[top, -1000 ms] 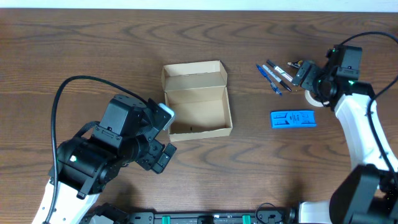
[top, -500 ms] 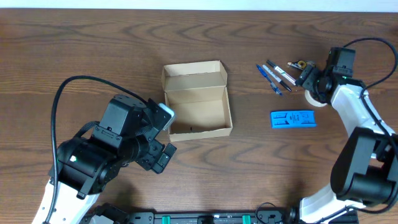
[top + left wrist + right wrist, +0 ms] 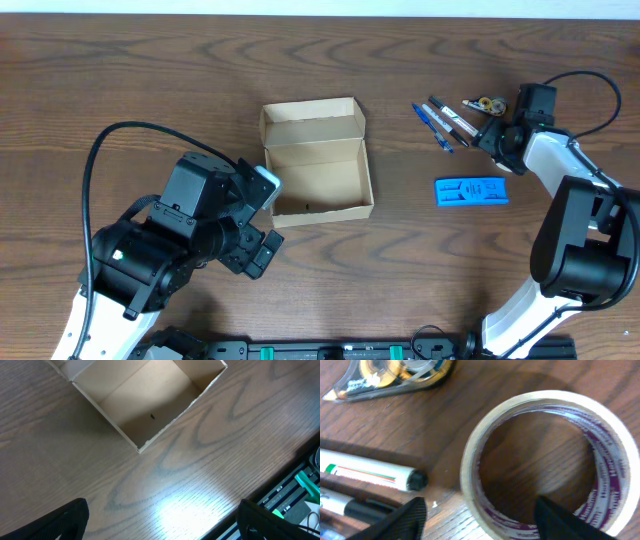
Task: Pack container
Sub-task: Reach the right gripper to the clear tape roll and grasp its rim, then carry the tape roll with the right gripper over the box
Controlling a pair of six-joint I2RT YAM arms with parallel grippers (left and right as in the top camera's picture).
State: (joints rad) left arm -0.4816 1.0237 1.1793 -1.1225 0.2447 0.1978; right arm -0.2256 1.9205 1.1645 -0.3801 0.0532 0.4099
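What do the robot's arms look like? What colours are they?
Both arms are black and white. The left arm has a chunky black body on a white link, with a black cable looping off it. The right arm has smooth white links, black joints and its own thin black cable. The left end effector and right end effector each have two dark, blunt fingers.
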